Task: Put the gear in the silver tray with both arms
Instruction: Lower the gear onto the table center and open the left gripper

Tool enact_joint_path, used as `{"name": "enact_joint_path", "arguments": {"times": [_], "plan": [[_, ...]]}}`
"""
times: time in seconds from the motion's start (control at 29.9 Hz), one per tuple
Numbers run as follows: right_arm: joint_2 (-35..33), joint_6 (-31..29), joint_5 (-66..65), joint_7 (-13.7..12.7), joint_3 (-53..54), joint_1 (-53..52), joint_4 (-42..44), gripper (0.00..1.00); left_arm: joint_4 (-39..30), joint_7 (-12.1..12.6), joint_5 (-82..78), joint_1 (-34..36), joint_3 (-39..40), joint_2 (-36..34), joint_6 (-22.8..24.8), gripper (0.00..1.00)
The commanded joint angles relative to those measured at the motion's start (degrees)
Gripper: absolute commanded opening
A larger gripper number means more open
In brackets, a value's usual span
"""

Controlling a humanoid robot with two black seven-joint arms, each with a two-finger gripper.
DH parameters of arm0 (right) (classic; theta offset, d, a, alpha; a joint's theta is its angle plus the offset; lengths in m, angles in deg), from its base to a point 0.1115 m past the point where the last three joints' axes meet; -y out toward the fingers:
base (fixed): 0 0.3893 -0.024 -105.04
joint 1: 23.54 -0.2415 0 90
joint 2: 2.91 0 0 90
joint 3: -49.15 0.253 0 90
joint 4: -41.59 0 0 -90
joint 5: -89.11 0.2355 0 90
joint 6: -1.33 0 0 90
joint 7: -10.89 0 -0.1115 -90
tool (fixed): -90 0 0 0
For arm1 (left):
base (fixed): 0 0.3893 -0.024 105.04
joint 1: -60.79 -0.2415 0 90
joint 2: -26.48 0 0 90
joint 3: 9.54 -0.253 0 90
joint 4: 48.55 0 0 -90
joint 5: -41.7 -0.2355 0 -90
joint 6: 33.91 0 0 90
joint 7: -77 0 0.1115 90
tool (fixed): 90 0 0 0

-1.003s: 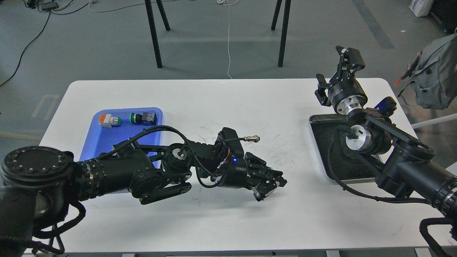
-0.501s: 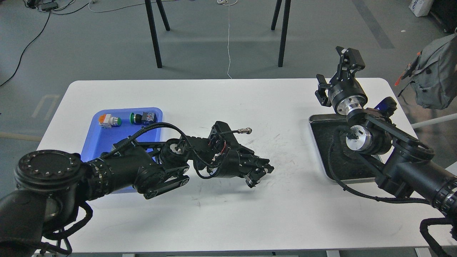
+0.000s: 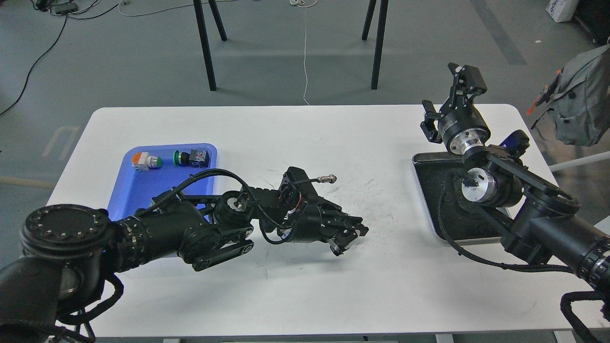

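Note:
My left gripper (image 3: 349, 237) hangs low over the middle of the white table (image 3: 305, 133), pointing right. Its fingers are close together on a small silvery part at their tips, the gear (image 3: 336, 247), which is mostly hidden by them. The silver tray (image 3: 421, 166) lies at the table's right side, with a shiny rim and a dark scratched bottom; my right arm covers much of it. My right gripper (image 3: 448, 97) is raised above the tray's far edge, its fingers spread wide and empty. The left gripper is well left of the tray.
A blue plastic tray (image 3: 125, 188) at the left holds an orange-and-white push button (image 3: 145, 161) and a green-and-black one (image 3: 190, 157). A grey bag (image 3: 579, 100) hangs beyond the table's right edge. Black stand legs (image 3: 205, 45) are on the floor behind.
My left gripper has drawn back left and slightly down from its place a second ago, still shut on the small part. The right arm has not moved.

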State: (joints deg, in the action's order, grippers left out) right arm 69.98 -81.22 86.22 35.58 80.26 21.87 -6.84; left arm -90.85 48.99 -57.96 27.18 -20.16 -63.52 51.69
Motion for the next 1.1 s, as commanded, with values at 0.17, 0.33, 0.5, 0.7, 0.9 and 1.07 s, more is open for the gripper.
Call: {"name": "enact_joint_path", "arguments": {"times": [0.17,0.33,0.5,0.7,0.9,1.07], "plan": [[0.14,-0.07,-0.09,0.01,-0.26,0.03,-0.01,0.99,0.20,0.00,0.08,-0.75,-0.02,0.00,0.09,0.20],[0.06,-0.07,-0.09,0.01,-0.26,-0.06,0.43,0.99,0.20,0.00,0.08,-0.75,-0.02,0.00,0.09,0.24],[0.06,-0.07,-0.09,0.01,-0.26,0.03,0.43,0.99,0.11,0.00,0.17,-0.93,-0.02,0.00,0.09,0.28],[0.06,-0.07,-0.09,0.01,-0.26,0.03,0.43,0.99,0.11,0.00,0.26,-0.84,0.07,0.00,0.09,0.33],[0.06,-0.07,-0.09,-0.08,-0.35,-0.06,0.43,0.99,0.03,0.00,0.61,-0.58,0.68,0.00,0.01,0.41],[-0.12,-0.07,-0.09,-0.52,-0.43,-0.14,0.35,0.99,-0.50,0.00,4.37,0.04,2.35,0.00,-0.08,0.47]]}}
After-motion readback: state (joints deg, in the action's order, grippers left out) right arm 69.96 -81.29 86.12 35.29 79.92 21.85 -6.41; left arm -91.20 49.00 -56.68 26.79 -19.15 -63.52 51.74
